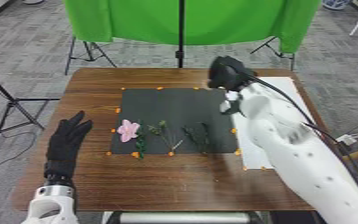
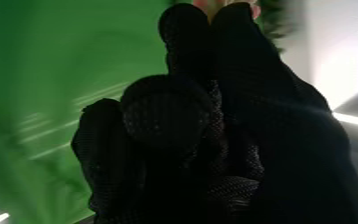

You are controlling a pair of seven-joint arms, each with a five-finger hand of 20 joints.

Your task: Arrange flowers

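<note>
Palm down, my left hand (image 1: pixel 67 140) is held above the table's left side with straight fingers. My right hand (image 1: pixel 229 72) is raised over the back right of the table. In the right wrist view, my right hand (image 2: pixel 246 105) has thumb and finger tips together on a pink flower (image 2: pixel 213 4), with green leaves (image 2: pixel 271 22) beside them. A pink flower (image 1: pixel 127 130) with a dark green stem lies at the left of the black mat (image 1: pixel 171 102). Thin green stems (image 1: pixel 166 134) and darker leafy stems (image 1: pixel 198 136) lie to its right.
Small orange markers edge the black mat on the brown table (image 1: pixel 158 185). A white board (image 1: pixel 257 155) lies along the right side, partly under my right arm. Behind the table hangs a green cloth (image 1: pixel 140 22) on a black stand (image 1: pixel 181 52).
</note>
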